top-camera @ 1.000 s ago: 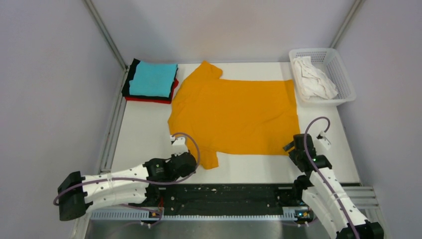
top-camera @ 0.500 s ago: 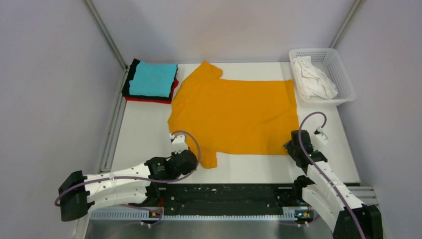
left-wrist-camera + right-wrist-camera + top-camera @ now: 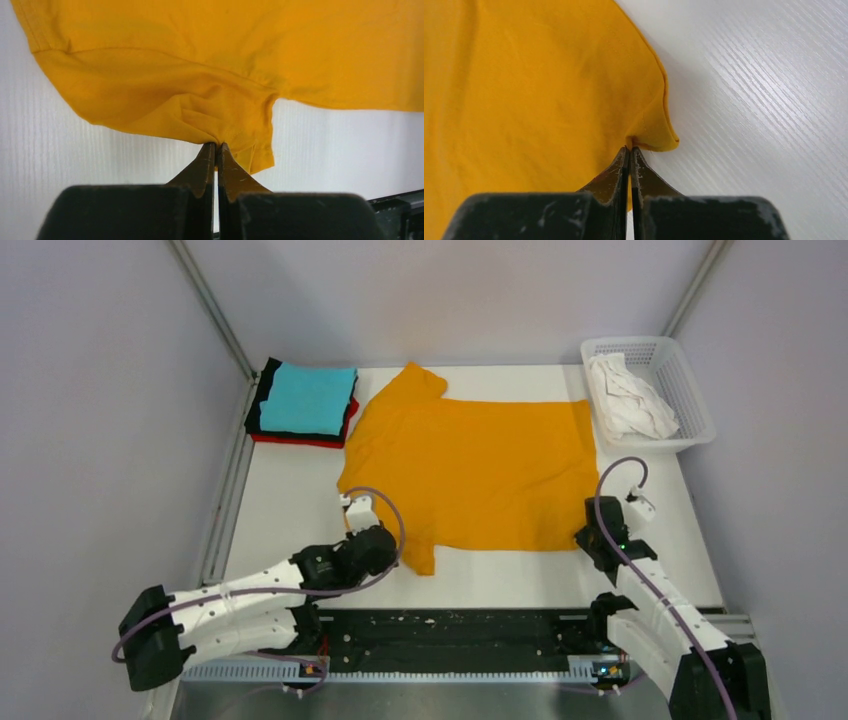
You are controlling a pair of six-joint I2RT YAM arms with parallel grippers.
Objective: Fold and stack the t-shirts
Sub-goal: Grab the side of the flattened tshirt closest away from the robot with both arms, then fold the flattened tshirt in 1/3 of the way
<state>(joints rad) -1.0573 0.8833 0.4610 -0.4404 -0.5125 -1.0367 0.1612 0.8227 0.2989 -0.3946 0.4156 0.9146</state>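
While both arms reach from the near edge of the table, the left gripper is pressed together on the near sleeve of the one orange shirt, and the right gripper pinches its near hem corner. That shirt lies flat mid-table, long axis left to right, its body stretching away from both, so the fold probably goes away from them. Farther back sit three folded shirts stacked far left, cyan over red and black, and one white shirt crumpled in one basket.
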